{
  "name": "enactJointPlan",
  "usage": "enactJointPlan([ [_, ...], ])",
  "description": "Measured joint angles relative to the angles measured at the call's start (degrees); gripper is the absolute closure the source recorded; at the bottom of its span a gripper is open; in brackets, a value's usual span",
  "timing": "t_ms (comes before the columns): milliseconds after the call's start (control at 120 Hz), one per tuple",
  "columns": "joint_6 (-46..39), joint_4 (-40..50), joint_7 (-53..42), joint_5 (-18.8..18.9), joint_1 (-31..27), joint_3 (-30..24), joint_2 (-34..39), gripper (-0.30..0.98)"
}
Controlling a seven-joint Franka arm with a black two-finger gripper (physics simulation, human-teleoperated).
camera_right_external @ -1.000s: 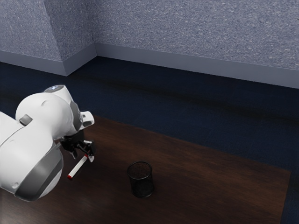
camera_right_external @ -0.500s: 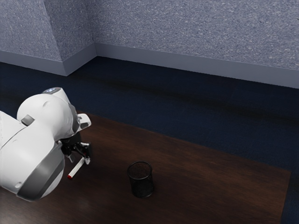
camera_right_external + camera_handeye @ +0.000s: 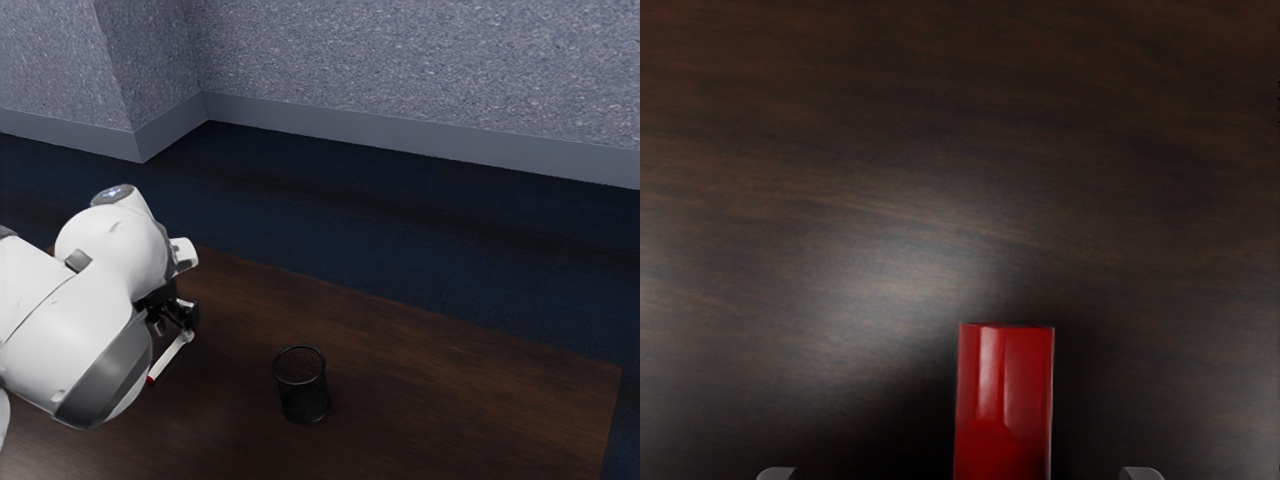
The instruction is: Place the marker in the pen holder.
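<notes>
The gripper (image 3: 174,334) is low over the table at the exterior view's left, fingers apart, at the far end of the marker (image 3: 171,359). That white marker lies on the wood; its red near end shows beside the arm, while its other end is hidden by the gripper. In the wrist view, a red end of the marker (image 3: 1004,405) lies between the widely spaced fingertips of the gripper (image 3: 960,474), with a gap on both sides. The black mesh pen holder (image 3: 302,385) stands upright, apart from both, farther to the exterior view's right.
The dark wooden table (image 3: 450,390) extends past the pen holder to the exterior view's right. Beyond its far edge are a dark blue floor (image 3: 400,245) and a speckled wall (image 3: 400,60). The arm's white links cover the table's left part in the exterior view.
My hand has shifted slightly toward the exterior view's left and then partly back, and the arm's links have swung a little. The marker's far red end is now hidden; the marker and holder have stayed put.
</notes>
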State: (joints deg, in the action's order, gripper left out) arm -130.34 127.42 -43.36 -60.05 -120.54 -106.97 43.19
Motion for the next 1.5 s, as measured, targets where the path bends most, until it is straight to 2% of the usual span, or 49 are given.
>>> enactJointPlan([
  [550,1.2,0.2,-1.3,-1.7,0.6,-0.2,-0.5,0.63],
  [883,1.8,0.3,0.2,-1.8,0.7,-0.1,-0.5,0.78],
  [1242,1.5,0.4,2.2,-1.3,0.7,-0.3,-0.4,0.79],
  [1500,1.6,0.3,2.9,-1.4,0.7,-0.5,-0.4,0.73],
])
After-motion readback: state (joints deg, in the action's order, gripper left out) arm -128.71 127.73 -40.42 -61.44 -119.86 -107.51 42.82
